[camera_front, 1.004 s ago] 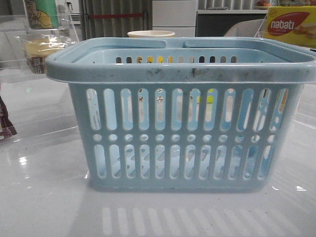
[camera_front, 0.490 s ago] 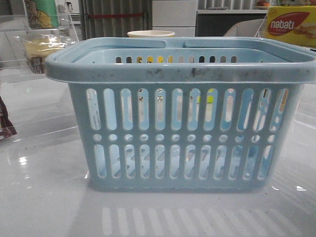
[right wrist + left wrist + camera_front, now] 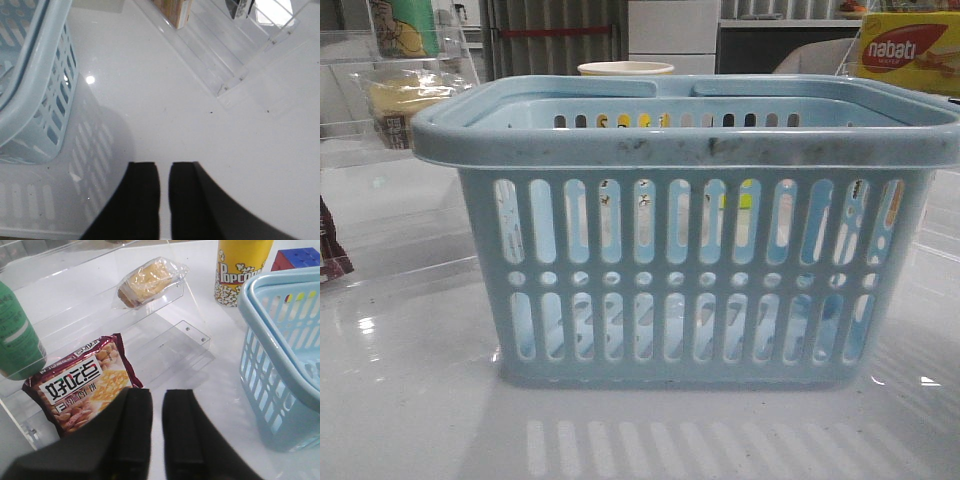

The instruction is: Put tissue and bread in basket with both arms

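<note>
The light blue basket [image 3: 690, 240] stands in the middle of the table and fills the front view; it also shows in the left wrist view [image 3: 280, 355] and the right wrist view [image 3: 30, 85]. The bread [image 3: 150, 282], pale yellow in clear wrap, lies on a clear acrylic shelf at the far left [image 3: 400, 100]. My left gripper [image 3: 157, 395] hovers over the table between shelf and basket, shut and empty. My right gripper [image 3: 164, 167] hovers right of the basket, shut and empty. A dark item [image 3: 237, 7], cut by the frame edge, sits on the right shelf; I cannot tell if it is the tissue.
A reddish-brown snack wrapper [image 3: 82, 385] and a green can [image 3: 17, 335] sit on the left acrylic shelf [image 3: 165, 335]. A popcorn cup [image 3: 242, 270] and a colour cube [image 3: 297, 257] stand behind the basket. A nabati box [image 3: 910, 50] is on the right acrylic shelf [image 3: 225, 55].
</note>
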